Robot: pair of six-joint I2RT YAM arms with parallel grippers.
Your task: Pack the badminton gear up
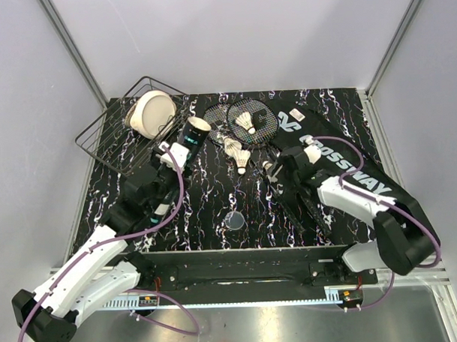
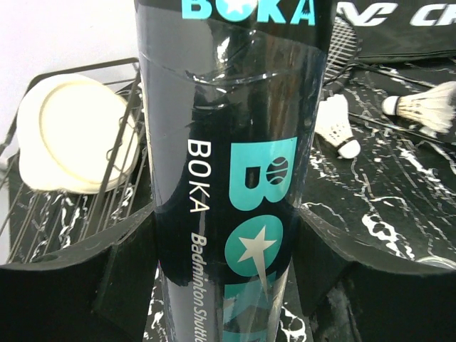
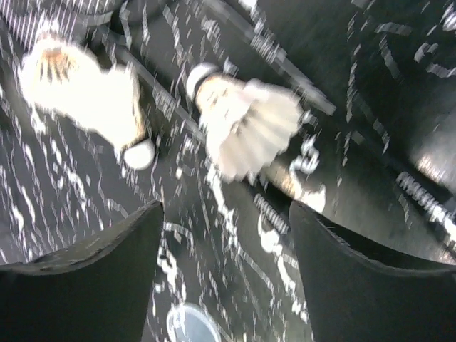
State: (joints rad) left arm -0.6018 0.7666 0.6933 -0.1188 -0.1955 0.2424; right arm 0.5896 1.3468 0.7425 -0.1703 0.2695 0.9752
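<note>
My left gripper is shut on the black teal-lettered shuttle tube, which is tilted with its open end toward the far side. My right gripper is open and holds nothing. It hangs over a white shuttlecock lying across a racket shaft. Two more shuttlecocks lie just to the left, and another rests on the two overlapping racket heads. The long black racket bag lies under my right arm.
A black wire basket stands at the back left with a cream round object in it, close to the tube. A small clear round lid lies on the table between the arms.
</note>
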